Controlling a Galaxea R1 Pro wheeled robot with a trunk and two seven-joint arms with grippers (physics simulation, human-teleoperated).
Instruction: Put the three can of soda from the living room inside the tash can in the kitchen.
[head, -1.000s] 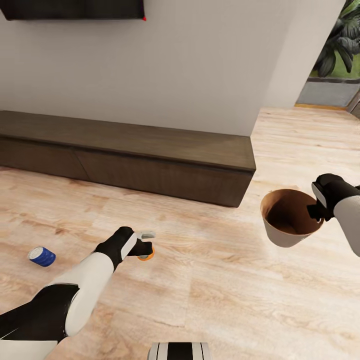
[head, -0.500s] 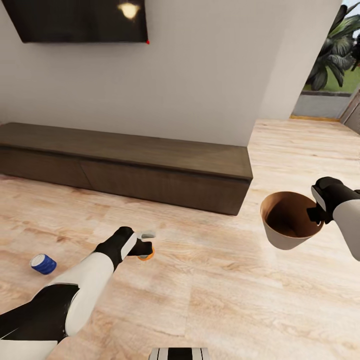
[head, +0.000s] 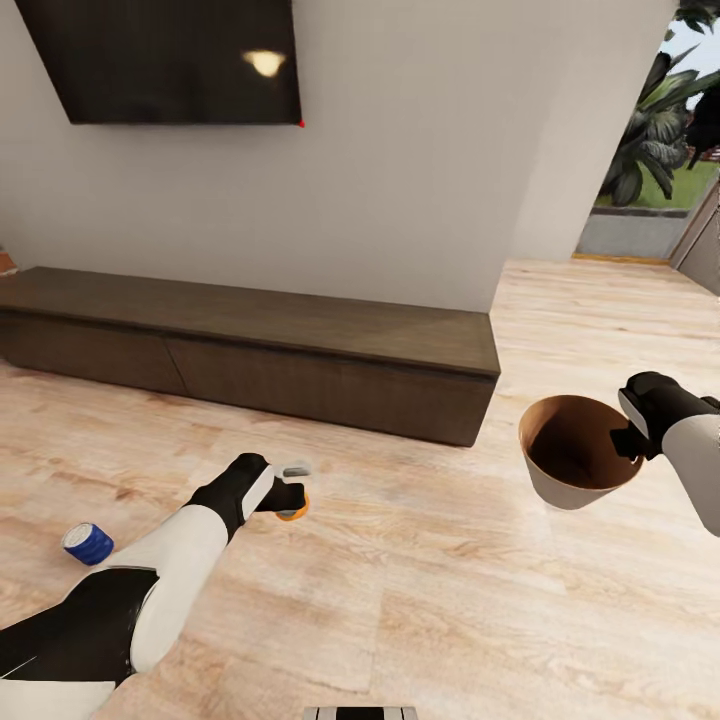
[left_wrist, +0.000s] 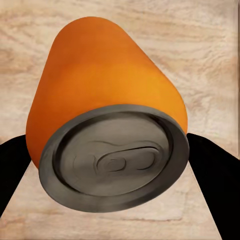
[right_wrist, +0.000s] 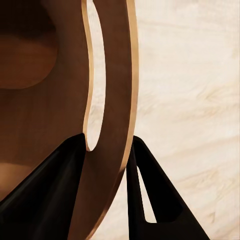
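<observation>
a: over the wood floor, head view: left tool (head: 290, 497) clamps an orange soda can (head: 293, 511); blue soda can (head: 88, 543) lies beside.
b: wrist views: right tool (right_wrist: 107, 165) pinches the trash can (head: 572, 450) rim; it could slip.

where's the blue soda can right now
In the head view, the blue soda can lies on the wooden floor at the lower left, beside the left arm and in front of the long dark bench.
</observation>
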